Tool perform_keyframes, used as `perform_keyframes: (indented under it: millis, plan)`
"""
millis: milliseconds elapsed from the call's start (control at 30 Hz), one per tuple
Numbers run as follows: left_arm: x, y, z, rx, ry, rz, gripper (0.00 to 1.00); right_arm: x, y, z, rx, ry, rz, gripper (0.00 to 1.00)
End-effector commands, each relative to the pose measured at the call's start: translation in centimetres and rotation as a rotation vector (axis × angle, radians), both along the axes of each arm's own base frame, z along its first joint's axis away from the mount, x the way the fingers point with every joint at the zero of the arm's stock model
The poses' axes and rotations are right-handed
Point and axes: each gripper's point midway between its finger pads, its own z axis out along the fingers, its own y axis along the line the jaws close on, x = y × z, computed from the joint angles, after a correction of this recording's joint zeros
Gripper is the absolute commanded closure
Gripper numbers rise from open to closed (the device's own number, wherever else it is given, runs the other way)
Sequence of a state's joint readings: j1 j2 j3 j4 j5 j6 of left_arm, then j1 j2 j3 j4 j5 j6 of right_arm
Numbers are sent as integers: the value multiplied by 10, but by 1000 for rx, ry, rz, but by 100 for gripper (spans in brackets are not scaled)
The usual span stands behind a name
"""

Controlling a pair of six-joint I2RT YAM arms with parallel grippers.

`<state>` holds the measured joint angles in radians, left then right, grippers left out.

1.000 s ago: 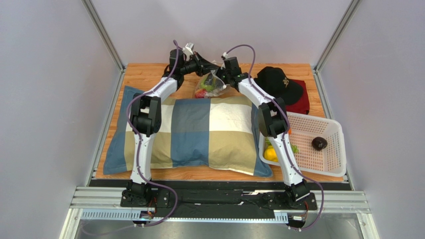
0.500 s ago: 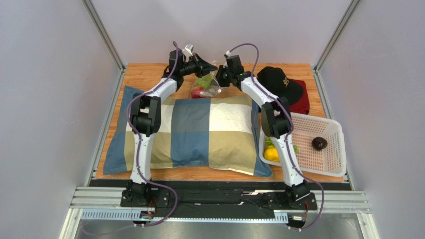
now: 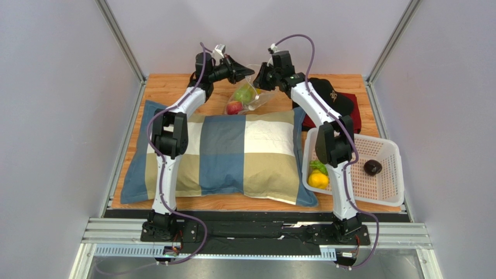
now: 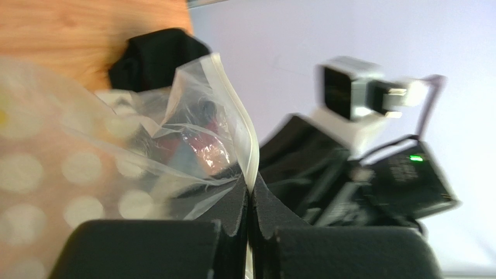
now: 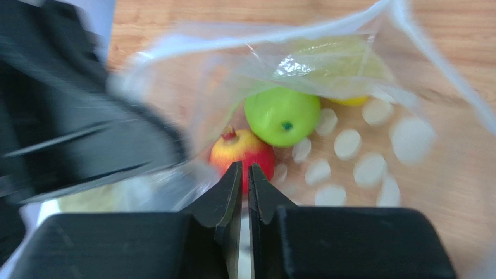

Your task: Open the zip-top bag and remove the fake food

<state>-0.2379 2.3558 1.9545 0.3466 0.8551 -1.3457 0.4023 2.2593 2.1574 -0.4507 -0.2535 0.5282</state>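
Note:
The zip-top bag (image 3: 256,100), clear with white oval dots, hangs above the back of the table between my two grippers. My left gripper (image 3: 250,71) is shut on its white rim strip (image 4: 247,145). My right gripper (image 3: 259,77) holds nothing, and a thin white strip shows between its nearly closed jaws (image 5: 245,170). Through the bag's wall (image 5: 372,139) the right wrist view shows fake food: a green apple (image 5: 282,115), a red apple (image 5: 241,152) and a yellow piece (image 5: 349,100). The other arm's gripper body fills the left of that view.
A checked pillow (image 3: 233,157) covers the middle of the table. The white perforated basket (image 3: 384,145) at right holds a yellow lemon (image 3: 316,179), a green piece (image 3: 318,167) and a dark purple fruit (image 3: 372,167). A black cap (image 3: 326,93) lies on red cloth (image 3: 353,119).
My right gripper has closed from wide open. Both grippers have risen towards the back, lifting the bag, and the right arm has swung rightwards.

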Motion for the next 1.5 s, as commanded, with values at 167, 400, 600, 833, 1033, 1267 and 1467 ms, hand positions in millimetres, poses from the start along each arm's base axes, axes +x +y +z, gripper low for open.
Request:
perform_keyframes:
  millis: [167,400,600,833,1033,1267,1467]
  plan:
    - [-15,-48,61,-165,-106,-107,100,15,-33,-46,-122,78,-70,80]
    - [-6,-36,-2,-119,-1,-67,100,12,-49,-74,-191,142,-86,48]
    - [2,-29,-20,-125,21,-41,100,17,-46,-90,-186,125,-36,21]
    - [7,-19,-22,-85,10,-30,100,30,-17,-100,-74,91,55,10]
    - [6,-16,-34,-79,25,-28,100,46,-9,-131,-43,114,9,5]
    - [2,-15,-40,-77,32,-30,100,58,2,-161,28,150,-31,5]
    - [0,-11,-40,-70,27,-24,100,65,6,-143,72,91,-32,28]
